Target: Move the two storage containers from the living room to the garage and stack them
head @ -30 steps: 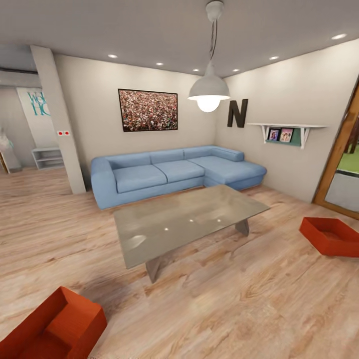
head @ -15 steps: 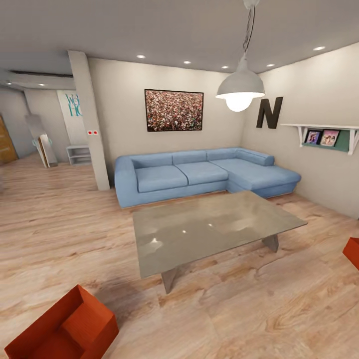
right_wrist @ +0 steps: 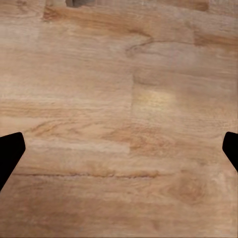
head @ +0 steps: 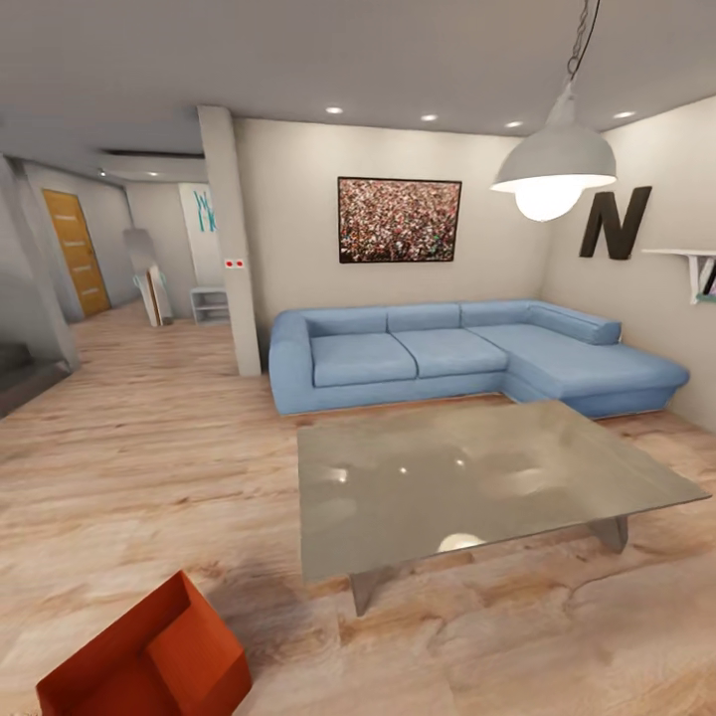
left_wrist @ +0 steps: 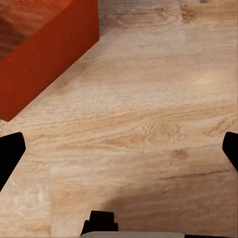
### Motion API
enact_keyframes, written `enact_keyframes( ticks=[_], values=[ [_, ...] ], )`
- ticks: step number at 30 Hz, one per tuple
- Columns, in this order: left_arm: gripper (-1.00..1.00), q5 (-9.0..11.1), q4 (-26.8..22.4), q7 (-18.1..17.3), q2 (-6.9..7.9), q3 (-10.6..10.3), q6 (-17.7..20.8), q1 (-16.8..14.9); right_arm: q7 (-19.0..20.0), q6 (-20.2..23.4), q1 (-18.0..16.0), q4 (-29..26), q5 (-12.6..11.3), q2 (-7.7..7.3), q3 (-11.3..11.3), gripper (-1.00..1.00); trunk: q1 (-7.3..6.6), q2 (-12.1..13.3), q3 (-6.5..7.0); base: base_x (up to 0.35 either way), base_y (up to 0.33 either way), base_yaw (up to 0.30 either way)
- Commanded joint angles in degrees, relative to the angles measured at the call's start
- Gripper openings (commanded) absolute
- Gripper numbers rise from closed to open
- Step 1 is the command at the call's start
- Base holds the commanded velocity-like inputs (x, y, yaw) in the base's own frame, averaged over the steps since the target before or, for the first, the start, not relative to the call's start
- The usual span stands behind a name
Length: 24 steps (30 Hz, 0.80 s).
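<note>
The left pincer (left_wrist: 119, 148) hangs over the light wood plank floor (left_wrist: 148, 124) with its two dark fingertips (left_wrist: 10, 153) far out at opposite edges of its wrist view, so it stands wide with nothing between them. Just ahead of it, off to one side, sits a corner of an orange-red storage container (left_wrist: 44, 54), resting on the planks and clear of the fingertips. The right pincer (right_wrist: 119, 148) is spread just as wide, its dark fingertips (right_wrist: 10, 153) at the edges of its own view, with bare planks (right_wrist: 124, 114) beneath and nothing held.

From the head view, that same container (head: 149, 661) lies on the floor (head: 139, 467) at the near left, open-topped and turned at an angle to the room. To its right, apart from it, stands the glossy grey low table (head: 467, 477), its top reflecting the ceiling lights. Behind the table runs the blue sectional sofa (head: 457, 353) against the beige wall, with a speckled framed picture (head: 399, 220) hanging above it. A white pendant lamp (head: 553, 164) hangs lit at the upper right, beside a big dark letter N (head: 615, 223) on the side wall. A square pillar (head: 234, 249) stands at the sofa's left end, and beyond it a hallway leads back to an orange wooden door (head: 76, 254).
</note>
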Motion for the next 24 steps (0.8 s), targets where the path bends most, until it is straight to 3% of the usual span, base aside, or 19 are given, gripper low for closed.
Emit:
enact_keyframes(
  ticks=[1,10,24],
  values=[
    [1.00,0.6,-0.1,-0.3,0.00,0.0,0.0,0.0,-0.1,-0.1,0.0,0.0,0.2,-0.03,0.1,1.00,0.03,0.0,-0.05,0.322,-0.118,0.298],
    [1.00,0.6,-0.1,-0.3,0.00,0.0,-0.1,0.0,-0.1,-0.1,-0.1,0.0,0.2,-0.05,0.1,1.00,0.03,0.0,-0.05,0.279,-0.107,0.298],
    [1.00,0.6,-0.1,-0.3,0.00,0.0,-0.1,0.0,-0.1,-0.1,-0.1,0.0,0.2,-0.06,0.1,1.00,0.03,0.0,-0.05,0.016,-0.007,0.298]
  ],
)
